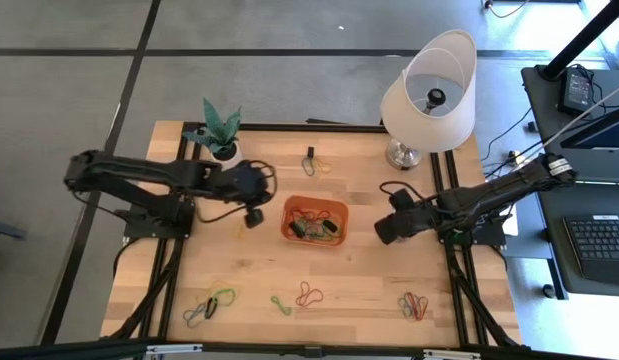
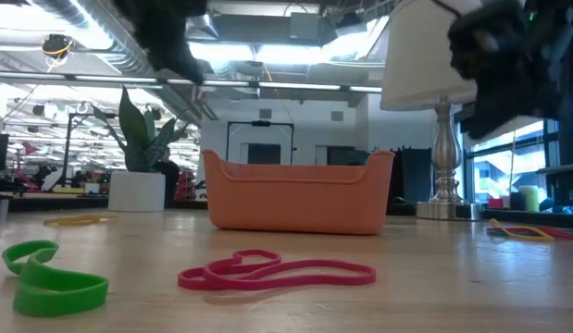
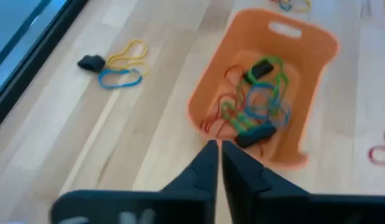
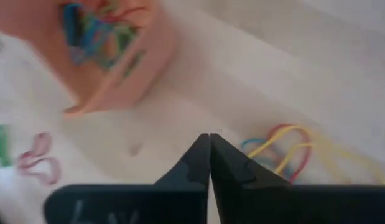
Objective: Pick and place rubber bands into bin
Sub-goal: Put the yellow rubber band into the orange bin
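Wooden boards made our table. Our left gripper hung just beside the small shallow orange plastic bin, fingers pressed together, holding nothing. Our right gripper hung on the bin's other side, closed and empty too. Some thin coloured rubber bands lay inside already. More waited near the front edge, so we were partway done.

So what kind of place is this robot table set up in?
Probably an open lab or workshop: the low view shows exposed ceiling ducts and strip lights, and the high view shows a desk with a keyboard beside the wooden table.
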